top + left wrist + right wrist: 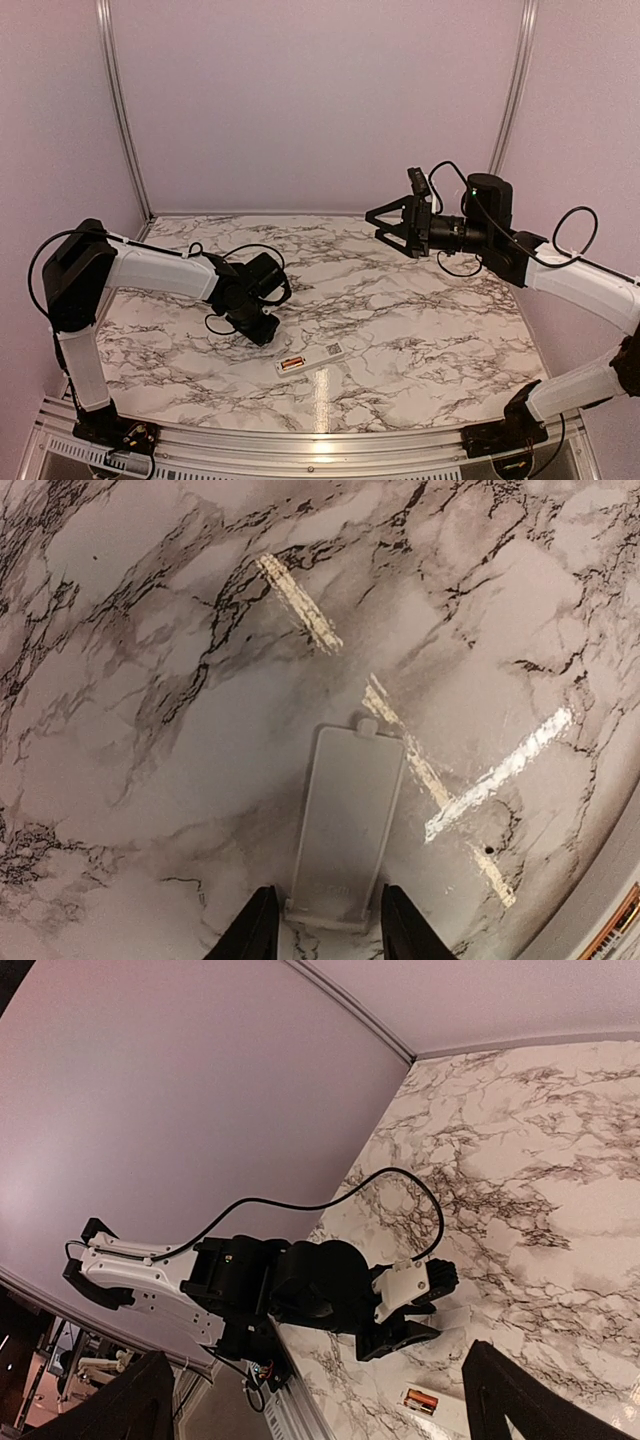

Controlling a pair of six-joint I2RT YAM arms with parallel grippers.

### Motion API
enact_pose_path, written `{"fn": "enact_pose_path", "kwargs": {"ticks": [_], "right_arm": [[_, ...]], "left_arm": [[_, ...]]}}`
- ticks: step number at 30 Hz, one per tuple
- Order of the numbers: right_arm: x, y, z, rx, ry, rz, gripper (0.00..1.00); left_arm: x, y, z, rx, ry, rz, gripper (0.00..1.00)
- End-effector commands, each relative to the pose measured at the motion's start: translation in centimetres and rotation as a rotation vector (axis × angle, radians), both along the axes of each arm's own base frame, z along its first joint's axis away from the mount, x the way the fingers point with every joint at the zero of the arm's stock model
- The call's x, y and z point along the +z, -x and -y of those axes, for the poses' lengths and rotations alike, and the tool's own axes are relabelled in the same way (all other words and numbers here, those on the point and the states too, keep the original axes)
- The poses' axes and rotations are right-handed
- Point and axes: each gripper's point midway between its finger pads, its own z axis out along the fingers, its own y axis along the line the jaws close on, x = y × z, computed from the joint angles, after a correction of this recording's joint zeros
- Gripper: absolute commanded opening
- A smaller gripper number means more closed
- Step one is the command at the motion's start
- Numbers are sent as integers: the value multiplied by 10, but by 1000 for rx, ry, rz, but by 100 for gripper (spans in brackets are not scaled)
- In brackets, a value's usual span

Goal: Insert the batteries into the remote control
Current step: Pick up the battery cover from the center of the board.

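The remote control (318, 355) lies back side up near the front middle of the table, a white bar with its bay uncovered. The batteries (291, 364), reddish-orange, sit side by side in that bay, and both show in the right wrist view as the batteries (421, 1401) inside the remote control (450, 1418). Its flat white battery cover (345, 820) lies on the marble. My left gripper (330, 932) is low over the table with its fingers straddling the cover's near end, a narrow gap on each side. My left gripper (264, 326) sits just left of the remote. High at the right, my right gripper (385, 232) stands wide open and empty.
The marble table (400, 300) is enclosed by pale walls at the back and sides, with a metal rail (300, 440) along the front edge. The left arm's black cable (330, 1200) loops above the table.
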Motion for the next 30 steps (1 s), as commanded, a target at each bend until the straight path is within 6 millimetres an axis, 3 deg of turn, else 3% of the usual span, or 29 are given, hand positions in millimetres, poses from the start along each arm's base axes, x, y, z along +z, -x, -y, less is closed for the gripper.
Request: {"fn": "enact_pose_path", "kwargs": {"ticks": [1, 15, 24, 30], "right_arm": [[7, -2, 2, -1, -18, 14, 99], [6, -2, 3, -4, -16, 12, 99], [5, -3, 3, -6, -15, 12, 99], [2, -4, 2, -6, -12, 5, 99]], "left_arm": [[-27, 32, -27, -30, -112, -142, 37], [-35, 39, -31, -72, -134, -181, 36], [-37, 39, -32, -87, -144, -186, 29], [-28, 34, -29, -84, -125, -160, 23]]}}
